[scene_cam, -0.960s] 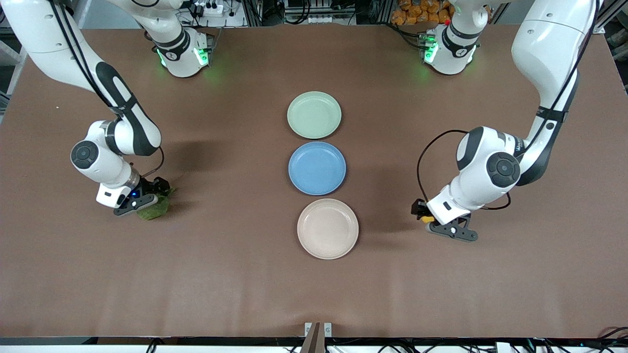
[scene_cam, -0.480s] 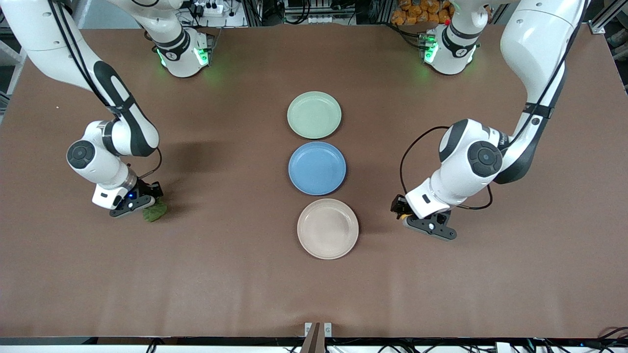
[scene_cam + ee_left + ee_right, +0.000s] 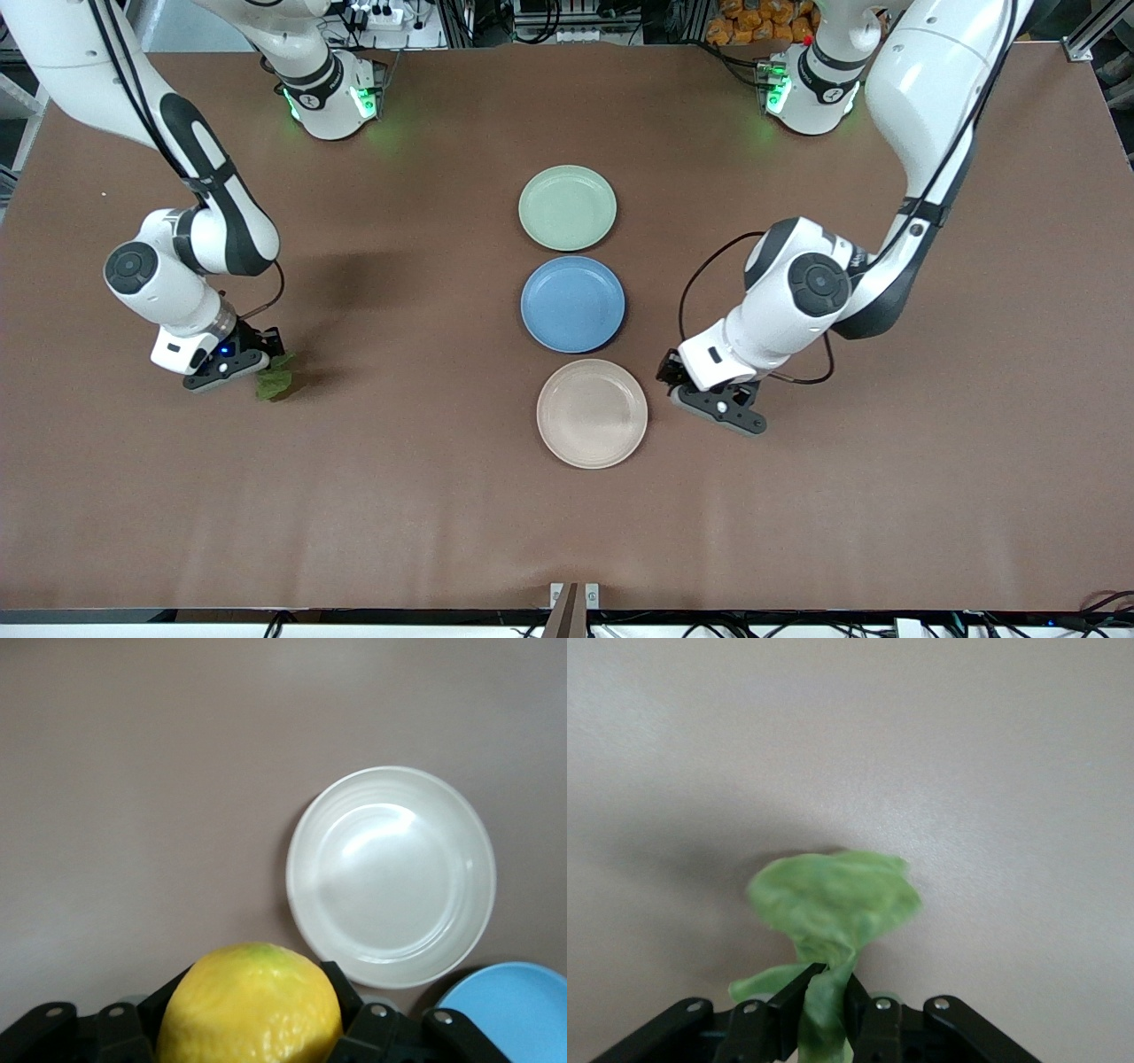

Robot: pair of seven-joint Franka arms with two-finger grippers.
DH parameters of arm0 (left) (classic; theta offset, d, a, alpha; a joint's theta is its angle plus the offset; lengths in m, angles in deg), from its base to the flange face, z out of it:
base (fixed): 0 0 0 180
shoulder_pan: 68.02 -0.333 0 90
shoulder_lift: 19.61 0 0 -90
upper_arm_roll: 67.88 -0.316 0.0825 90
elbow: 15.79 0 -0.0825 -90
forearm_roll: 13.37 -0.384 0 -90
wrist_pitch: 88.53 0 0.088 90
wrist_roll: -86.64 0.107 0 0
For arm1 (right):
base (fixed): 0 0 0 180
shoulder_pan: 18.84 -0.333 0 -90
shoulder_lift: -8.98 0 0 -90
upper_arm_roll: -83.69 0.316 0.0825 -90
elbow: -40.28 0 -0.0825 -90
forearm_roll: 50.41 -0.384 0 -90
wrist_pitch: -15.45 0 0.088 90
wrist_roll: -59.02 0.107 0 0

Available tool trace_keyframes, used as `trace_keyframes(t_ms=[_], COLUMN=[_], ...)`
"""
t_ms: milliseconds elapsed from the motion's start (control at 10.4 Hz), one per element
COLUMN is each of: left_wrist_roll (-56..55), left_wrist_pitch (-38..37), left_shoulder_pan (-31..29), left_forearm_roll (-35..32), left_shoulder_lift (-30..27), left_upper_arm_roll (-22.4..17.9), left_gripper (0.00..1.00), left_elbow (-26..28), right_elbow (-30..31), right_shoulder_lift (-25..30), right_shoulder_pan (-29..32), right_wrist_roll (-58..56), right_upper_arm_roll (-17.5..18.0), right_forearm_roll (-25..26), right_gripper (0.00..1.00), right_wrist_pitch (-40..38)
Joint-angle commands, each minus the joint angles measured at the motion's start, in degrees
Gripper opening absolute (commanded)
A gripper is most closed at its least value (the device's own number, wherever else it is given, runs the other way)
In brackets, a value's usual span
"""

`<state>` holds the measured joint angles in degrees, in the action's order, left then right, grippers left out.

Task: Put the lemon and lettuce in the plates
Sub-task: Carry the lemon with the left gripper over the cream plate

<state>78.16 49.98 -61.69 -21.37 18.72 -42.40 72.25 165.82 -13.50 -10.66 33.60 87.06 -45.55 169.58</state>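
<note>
Low in the centre of the frame, the beige plate (image 3: pixel 591 413) is still bare, but the left gripper (image 3: pixel 669 370), clenched on the lemon (image 3: pixel 252 1010), has swung in from the left arm's end and now hangs just beside its rim, so a drop looks close. At mid-height toward the right arm's end, the right gripper (image 3: pixel 266 350) has just pinched the lettuce (image 3: pixel 274 383) and raised it. The mint plate (image 3: pixel 567 207), higher in the centre, remains its likely target.

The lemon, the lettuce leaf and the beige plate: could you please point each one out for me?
lemon (image 3: pixel 252 1005), left wrist view, middle of its yellow skin.
lettuce leaf (image 3: pixel 833 899), right wrist view, centre of the crumpled leaf.
beige plate (image 3: pixel 591 413), front view, bare middle of the plate.
</note>
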Motion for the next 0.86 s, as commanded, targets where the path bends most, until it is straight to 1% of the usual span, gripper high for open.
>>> trace_keyframes(t_ms=[0, 192, 384, 576, 768], left_wrist_roll=[-1.98, -2.15, -2.07, -2.07, -4.86], left_wrist_pitch=[4.9, 8.86, 13.08, 15.11, 18.01], left_shoulder_pan=[2.71, 4.64, 5.61, 7.19, 12.44], left_forearm_roll=[0.61, 0.7, 0.61, 0.61, 0.7], left_shoulder_lift=[4.2, 5.44, 8.24, 10.88, 12.21], left_upper_arm_roll=[-0.87, -1.83, -1.92, -2.44, -7.43], left_gripper=[0.36, 0.35, 0.35, 0.35, 0.35], left_elbow=[-3.4, -3.58, -5.06, -7.17, -8.32], right_elbow=[2.7, 2.44, 2.17, 2.17, 2.08], right_shoulder_lift=[8.4, 10.87, 11.58, 12.9, 13.17], right_shoulder_pan=[0.18, -0.26, -4.2, -9.12, -15.61], right_wrist_roll=[2.99, 3.44, 7.9, 16.32, 26.94], right_upper_arm_roll=[0.49, 0.75, 0.75, 0.75, 0.75], right_forearm_roll=[0.23, -0.38, -0.82, -0.91, -0.83], right_gripper=[0.0, 0.0, 0.0, 0.0, 0.0], right_wrist_pitch=[-7.14, -10.15, -13.31, -15.95, -16.92])
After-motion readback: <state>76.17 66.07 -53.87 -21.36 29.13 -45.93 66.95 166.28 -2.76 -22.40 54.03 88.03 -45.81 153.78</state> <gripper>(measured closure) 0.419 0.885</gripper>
